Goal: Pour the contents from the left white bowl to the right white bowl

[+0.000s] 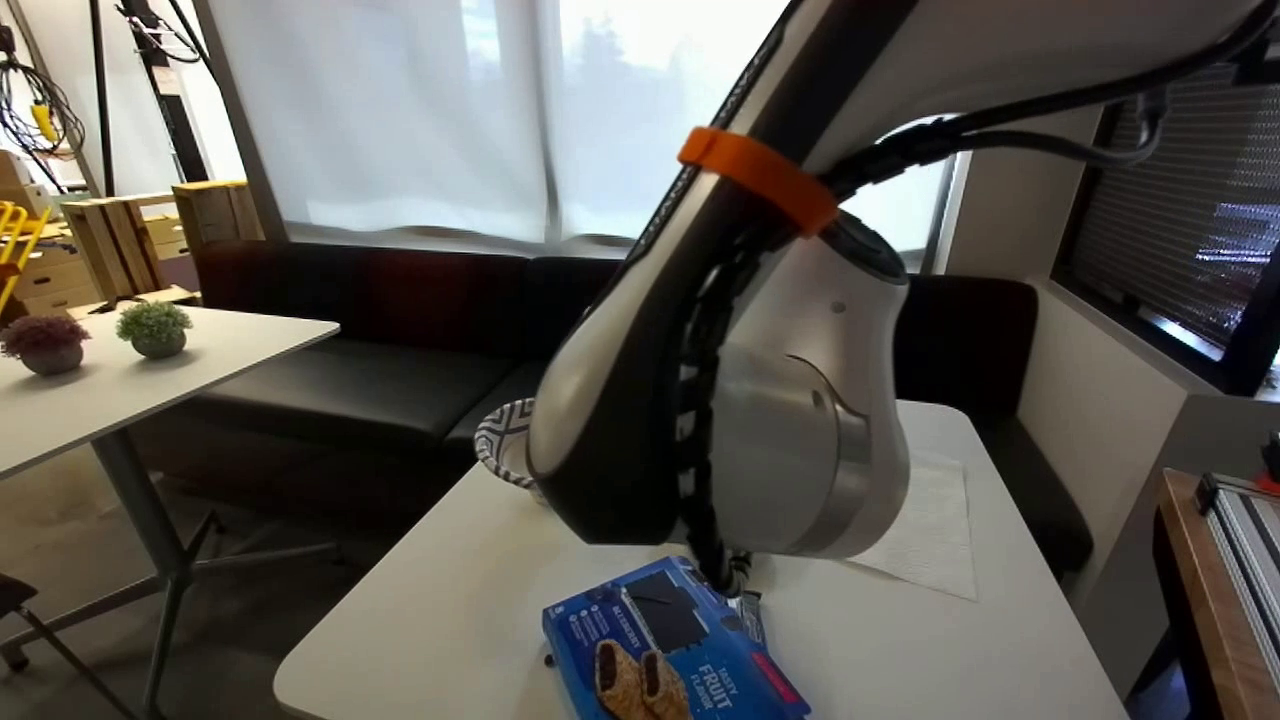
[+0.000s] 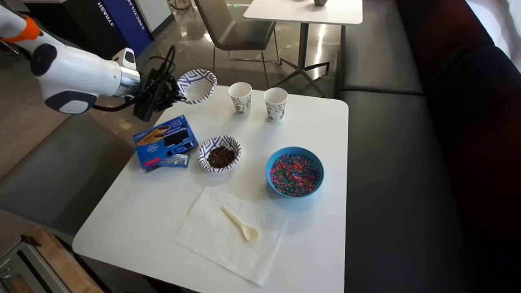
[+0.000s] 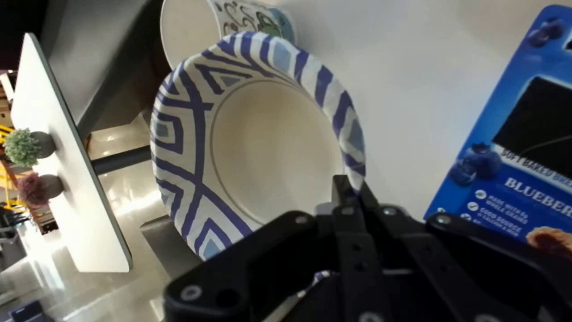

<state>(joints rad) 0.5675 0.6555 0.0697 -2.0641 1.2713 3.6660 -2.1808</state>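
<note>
The left white bowl (image 2: 198,87) has a blue-and-white patterned rim and looks empty inside. It is tilted at the table's far left corner in an exterior view, and it fills the middle of the wrist view (image 3: 277,143). Part of its rim also shows behind the arm in an exterior view (image 1: 503,440). My gripper (image 3: 355,190) is shut on its rim, one finger inside and one outside. The right white bowl (image 2: 220,141) stands upright on the table with dark brown pieces (image 2: 221,157) in it. It is hidden behind the arm in an exterior view.
A blue snack box (image 2: 163,140) with a silver packet (image 2: 175,160) lies near the right white bowl. Two paper cups (image 2: 241,99) (image 2: 275,106) stand near the far edge. A blue bowl (image 2: 295,150) holds colourful bits. A spoon (image 2: 239,223) lies on a napkin (image 2: 211,236).
</note>
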